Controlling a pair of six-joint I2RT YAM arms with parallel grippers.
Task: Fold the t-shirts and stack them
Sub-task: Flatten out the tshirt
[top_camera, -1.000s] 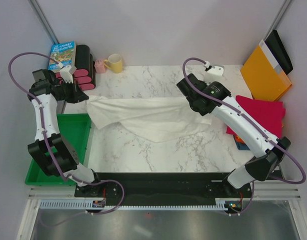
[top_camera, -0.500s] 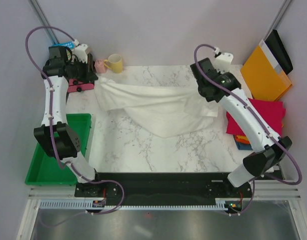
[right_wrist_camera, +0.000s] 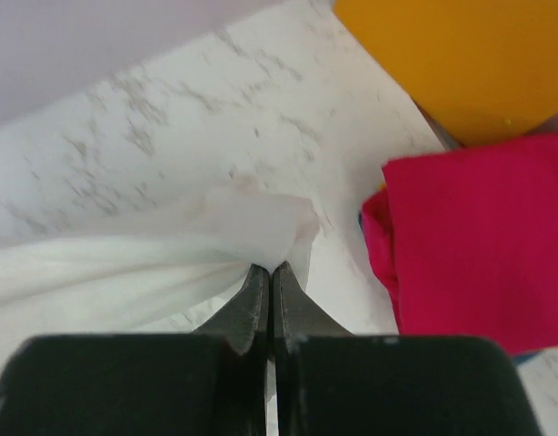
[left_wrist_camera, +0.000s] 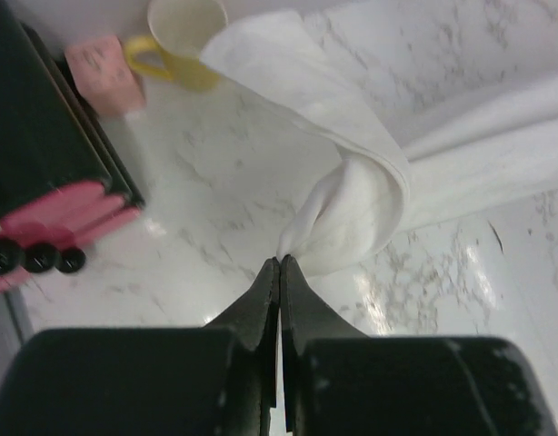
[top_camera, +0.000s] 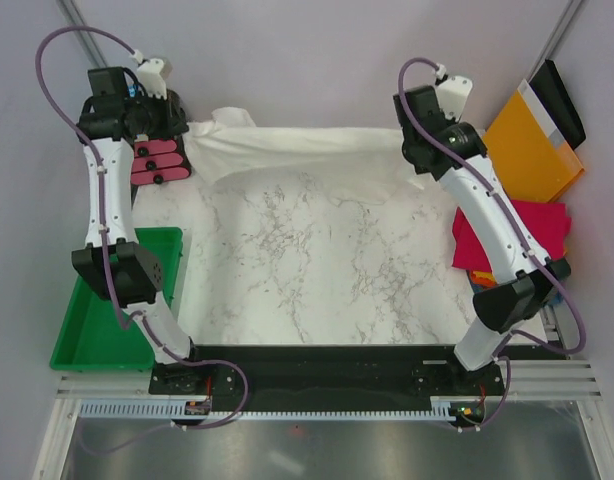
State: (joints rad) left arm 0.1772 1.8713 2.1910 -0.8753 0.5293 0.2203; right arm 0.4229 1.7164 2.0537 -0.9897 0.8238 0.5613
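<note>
Corners of the white t-shirt (top_camera: 317, 140) sit clenched in left claw (left_wrist_camera: 280, 260) and right claw (right_wrist_camera: 270, 266), stretching it flat for folding.

Thin, matt, wrinkled cloth: white t-shirt (top_camera: 307, 145), top. Glossy marbled stone-look tabletop (top_camera: 317, 260), centre. Matt cloth: crimson t-shirt (right_wrist_camera: 479, 236), right. Smooth green plastic tray (top_camera: 72, 345), lower left.

marbled white tabletop (top_camera: 317, 270), pale grey walls (top_camera: 317, 60)
</note>
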